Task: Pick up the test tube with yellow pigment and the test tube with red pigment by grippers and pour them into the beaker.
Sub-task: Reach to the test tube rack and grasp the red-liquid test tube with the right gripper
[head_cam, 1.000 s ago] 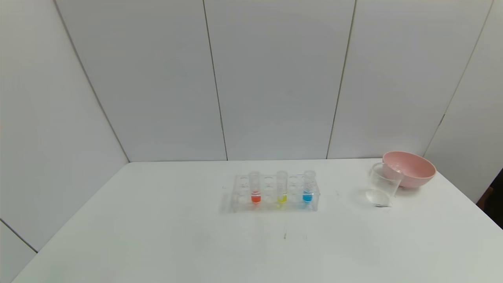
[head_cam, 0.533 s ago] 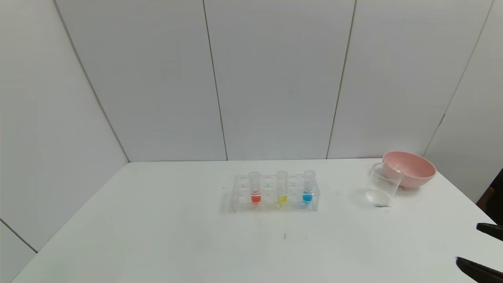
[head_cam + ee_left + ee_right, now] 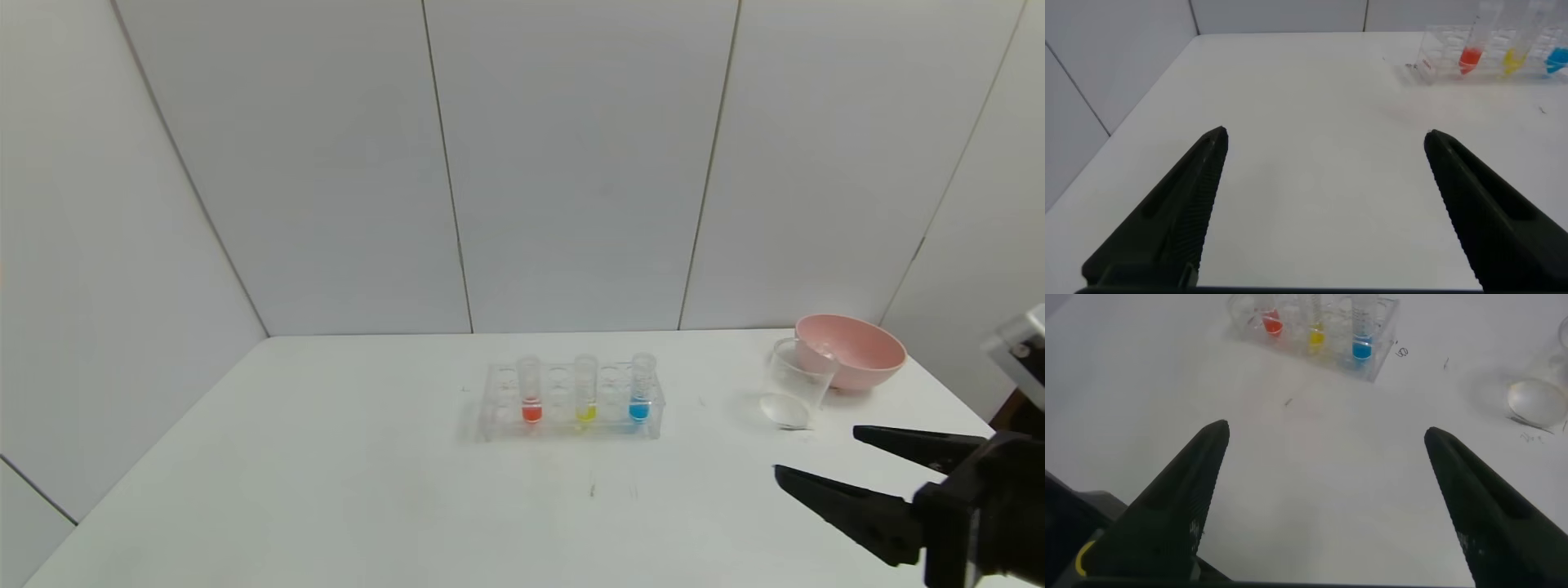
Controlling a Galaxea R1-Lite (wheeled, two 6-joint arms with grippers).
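The test tube with red pigment (image 3: pixel 531 390) and the test tube with yellow pigment (image 3: pixel 585 389) stand upright in a clear rack (image 3: pixel 496 404) at the table's middle. The clear beaker (image 3: pixel 796 385) stands to the right of the rack, against a pink bowl. My right gripper (image 3: pixel 815 450) is open and empty at the lower right, in front of the beaker and well short of the rack; its own view shows both tubes (image 3: pixel 1272 325) (image 3: pixel 1316 335) ahead. My left gripper (image 3: pixel 1324 133), outside the head view, is open over bare table, with the red tube (image 3: pixel 1470 57) far off.
A tube of blue liquid (image 3: pixel 641 390) stands in the rack's right end. The pink bowl (image 3: pixel 853 351) sits at the back right, touching the beaker. White panel walls close the back and sides. The table edge runs close on the right.
My right gripper has come into the head view from the lower right corner and reached leftward over the table, staying open. Tubes, rack, beaker and bowl have not moved.
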